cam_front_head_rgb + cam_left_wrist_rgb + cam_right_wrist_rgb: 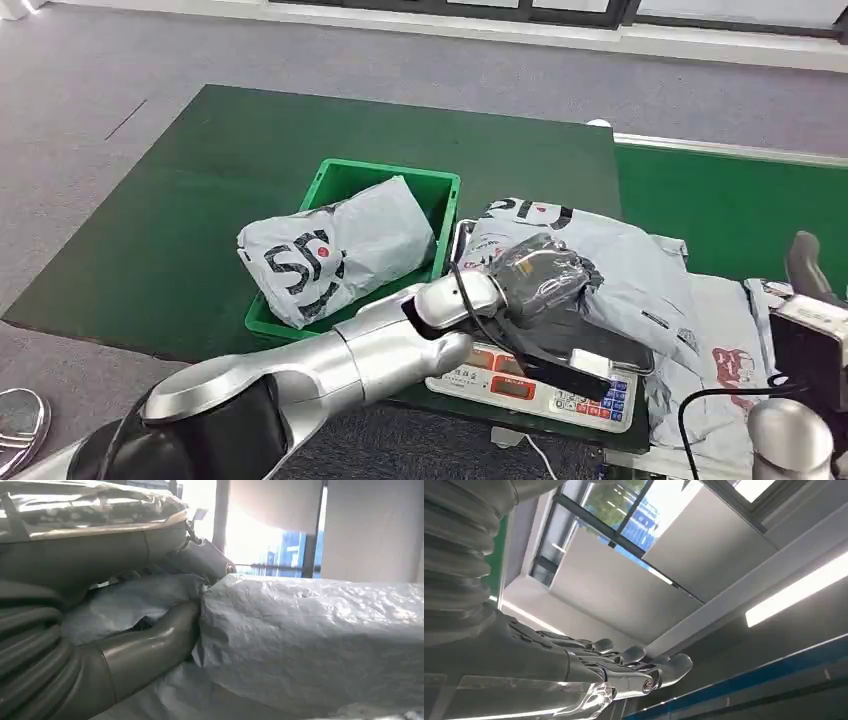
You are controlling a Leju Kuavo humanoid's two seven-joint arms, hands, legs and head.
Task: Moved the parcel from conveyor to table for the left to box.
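1. Left arm (330,365), silver, enters from the lower left of the head view and reaches forward over the near edge of the table.
2. Scale (545,385), with a keypad and a red display, sits at the table's near edge, partly under the left forearm and hand.
3. Left hand (540,275), wrapped in a clear plastic cover, lies on the grey parcel (640,270) resting on the scale; in the left wrist view the thumb (150,647) presses into the crinkled grey film of the parcel (320,640) with fingers (205,560) over its top edge, so the hand grips it.
4. Right hand (624,672) points up toward the ceiling with its fingers only slightly curled and nothing between them; its arm (810,340) stands at the right edge of the head view.
5. More grey bags (725,350) lie on the right, beside and under the gripped parcel.
6. Green box (345,190) stands on the table left of the scale, holding a second grey parcel (335,250) with black lettering that rises above its rim.
7. Green table (230,180) extends beyond the box, over a grey carpet (90,100).
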